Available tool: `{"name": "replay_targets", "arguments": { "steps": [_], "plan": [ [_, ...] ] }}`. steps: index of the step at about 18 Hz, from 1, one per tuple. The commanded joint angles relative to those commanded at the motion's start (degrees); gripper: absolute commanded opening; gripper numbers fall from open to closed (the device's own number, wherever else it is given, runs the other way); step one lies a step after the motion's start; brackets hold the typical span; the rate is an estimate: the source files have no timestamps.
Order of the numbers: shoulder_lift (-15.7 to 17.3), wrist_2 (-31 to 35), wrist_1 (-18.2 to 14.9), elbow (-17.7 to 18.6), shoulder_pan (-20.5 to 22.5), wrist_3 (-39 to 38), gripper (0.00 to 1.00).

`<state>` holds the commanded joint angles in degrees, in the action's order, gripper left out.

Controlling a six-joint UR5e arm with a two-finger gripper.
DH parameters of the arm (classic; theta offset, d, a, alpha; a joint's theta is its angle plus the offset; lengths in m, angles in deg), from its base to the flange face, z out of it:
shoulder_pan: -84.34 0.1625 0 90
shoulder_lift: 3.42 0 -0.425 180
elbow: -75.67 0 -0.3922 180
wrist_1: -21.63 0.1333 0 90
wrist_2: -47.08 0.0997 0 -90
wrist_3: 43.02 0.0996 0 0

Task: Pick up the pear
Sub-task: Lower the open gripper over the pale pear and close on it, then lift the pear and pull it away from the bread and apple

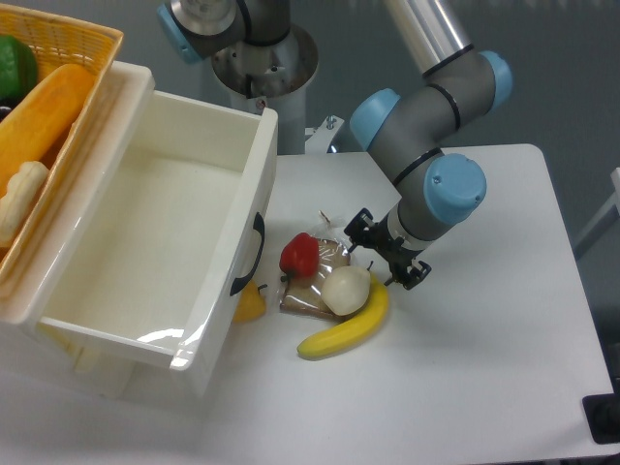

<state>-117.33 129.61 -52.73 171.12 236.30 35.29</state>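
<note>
Fixed camera, looking down on a white worktop [484,368]. The pear [346,289], pale and roundish, lies near the middle of the worktop, resting partly on a brown flat packet [305,291] and touching the inner curve of a yellow banana [347,329]. A red pepper-like fruit [299,254] sits just beside the pear, toward the open white drawer [145,242] that occupies the left part of the worktop. A small yellow object [250,304] lies against the drawer front. A wicker basket [68,58] holding toy food stands at the far left corner. The gripper [387,257] hangs low just beside the pear, on the side away from the drawer; its dark fingers appear spread, with nothing between them, though the gap is hard to read. Judged step: the approach, grasp not yet made. The next move calls for centring the jaws over the pear and closing without catching the banana or packet.
</note>
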Motion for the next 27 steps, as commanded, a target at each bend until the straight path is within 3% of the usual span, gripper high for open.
{"name": "replay_targets", "arguments": {
  "steps": [5,13,23,27],
  "plan": [
    [-0.09,0.53,0.0,0.09,-0.09,0.0,0.45],
    [-0.26,0.7,0.17,0.26,-0.18,-0.26,0.3],
    [0.0,1.93,0.52,0.09,-0.26,-0.61,0.01],
    [0.35,2.02,0.61,0.0,-0.18,-0.7,0.0]
  ]
}}
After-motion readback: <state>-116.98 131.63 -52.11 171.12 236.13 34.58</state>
